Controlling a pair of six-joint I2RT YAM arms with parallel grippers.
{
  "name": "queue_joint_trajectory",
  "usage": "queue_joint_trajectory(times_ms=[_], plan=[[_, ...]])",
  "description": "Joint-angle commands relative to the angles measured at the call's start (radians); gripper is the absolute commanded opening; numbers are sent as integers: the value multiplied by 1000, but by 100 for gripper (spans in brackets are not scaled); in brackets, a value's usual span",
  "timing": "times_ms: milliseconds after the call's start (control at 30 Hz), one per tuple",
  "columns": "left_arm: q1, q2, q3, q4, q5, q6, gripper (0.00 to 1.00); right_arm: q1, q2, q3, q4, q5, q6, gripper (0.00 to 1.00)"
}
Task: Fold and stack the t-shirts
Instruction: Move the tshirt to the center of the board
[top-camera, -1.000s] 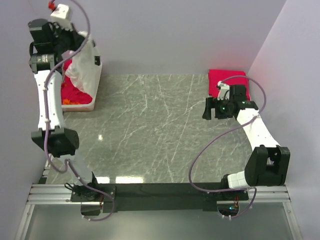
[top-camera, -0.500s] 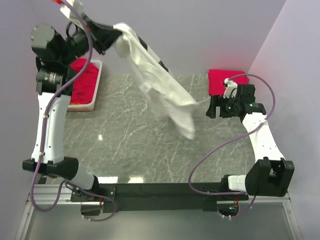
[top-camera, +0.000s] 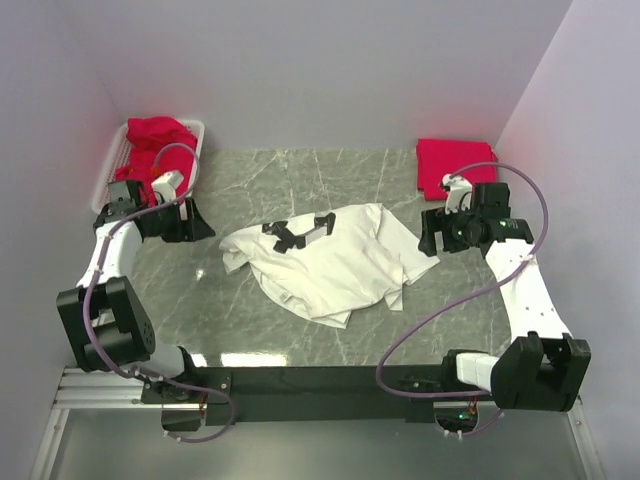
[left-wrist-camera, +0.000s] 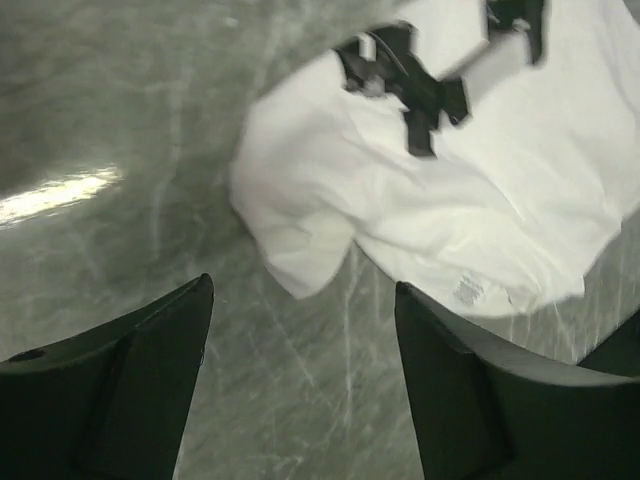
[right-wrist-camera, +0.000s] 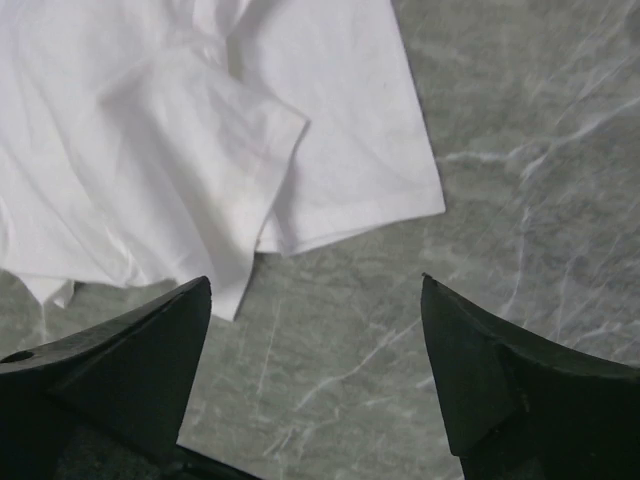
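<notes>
White fabric with a dark print: white t-shirt (top-camera: 330, 265) crumpled at the centre of the top view, spread loosely over the grey marble table (top-camera: 300, 180), unfolded, with the print (top-camera: 298, 232) facing up near the heap's upper left. Lies between the two grippers, gripped by neither.

Left gripper (top-camera: 195, 222) at the left of the top view, low over the table, near the shirt's left edge and just below and right of the basket. Jaws spread wide, nothing between them. In the left wrist view: black fingers (left-wrist-camera: 120, 390) at the lower corners, bare marble in the gap, a rounded fold of the shirt just above that gap, the print at the top of the frame.

Right gripper (top-camera: 430, 235) at the right of the top view, just beside the shirt's right edge. Jaws likewise spread, empty. In the right wrist view: shirt filling the upper left, one sleeve folded over the body, a hem corner reaching toward the centre right, marble alone between the fingertips.

Folded crimson t-shirt (top-camera: 452, 165) in the upper right of the top view, flat on the table against the back wall, just above the right gripper.

More crimson t-shirts (top-camera: 155, 135) bunched in the white slatted basket (top-camera: 197, 128) at the upper left, well apart from the folded one.
</notes>
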Motion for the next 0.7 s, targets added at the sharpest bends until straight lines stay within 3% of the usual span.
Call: queue_joint_trajectory(times_ms=[0, 33, 67, 233, 267, 367, 467, 667], plan=[[-73, -68, 74, -141, 165, 301, 79, -6, 12, -24, -78, 2, -74, 90], [-127, -87, 54, -142, 140, 341, 79, -7, 40, -33, -78, 1, -74, 88], [-252, -137, 32, -128, 117, 355, 79, -7, 57, -36, -75, -4, -60, 85], [-614, -294, -193, 183, -17, 340, 78, -7, 204, -15, -31, -16, 16, 76], [-721, -291, -207, 212, -56, 352, 77, -6, 234, -7, -26, -13, 35, 71], [-861, -248, -238, 320, -84, 367, 74, -7, 345, 16, -6, -9, 55, 64], [-966, -192, -255, 410, -103, 432, 73, -9, 420, 26, 35, 17, 88, 64], [-1164, -32, -224, 529, -285, 539, 75, -10, 514, 48, 126, 102, 147, 65]])
